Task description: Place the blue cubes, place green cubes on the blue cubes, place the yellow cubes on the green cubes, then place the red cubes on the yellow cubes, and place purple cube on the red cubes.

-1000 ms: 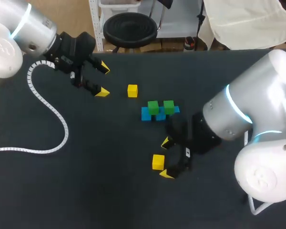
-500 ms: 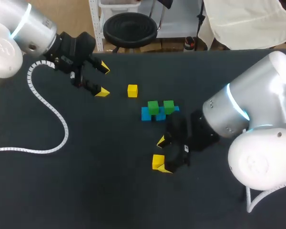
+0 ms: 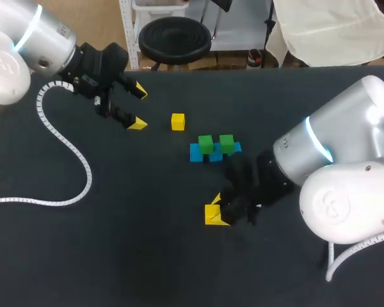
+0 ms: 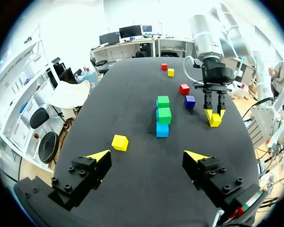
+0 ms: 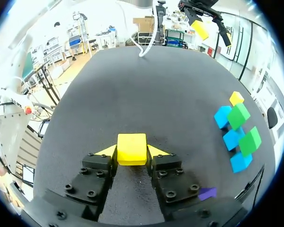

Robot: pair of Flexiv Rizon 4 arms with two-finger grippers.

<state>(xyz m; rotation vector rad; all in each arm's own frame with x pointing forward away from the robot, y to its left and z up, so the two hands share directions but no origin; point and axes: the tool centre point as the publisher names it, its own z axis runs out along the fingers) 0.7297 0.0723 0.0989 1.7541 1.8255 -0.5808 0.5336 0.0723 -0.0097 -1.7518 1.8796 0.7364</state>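
My right gripper (image 5: 131,150) is shut on a yellow cube (image 5: 131,148) that rests on the black table; from above the cube (image 3: 211,214) sits between its fingers. Beside it stand a row of blue cubes (image 3: 196,153) with two green cubes (image 3: 205,144) on top, also seen as blue cubes (image 5: 233,138) and green cubes (image 5: 249,140). A second yellow cube (image 3: 178,121) lies near my left gripper (image 3: 138,107), which hangs open and empty at the far left. In the left wrist view my left gripper (image 4: 146,156) faces that yellow cube (image 4: 119,142).
A red cube (image 4: 184,89) and a purple cube (image 4: 190,100) lie beyond the stack; another red cube (image 4: 164,66) and a small yellow cube (image 4: 171,72) sit farther off. My left arm's white cable (image 3: 64,150) trails over the table's left side.
My right gripper has moved left over the yellow cube and its fingers have come together onto it. The left arm has stayed still.
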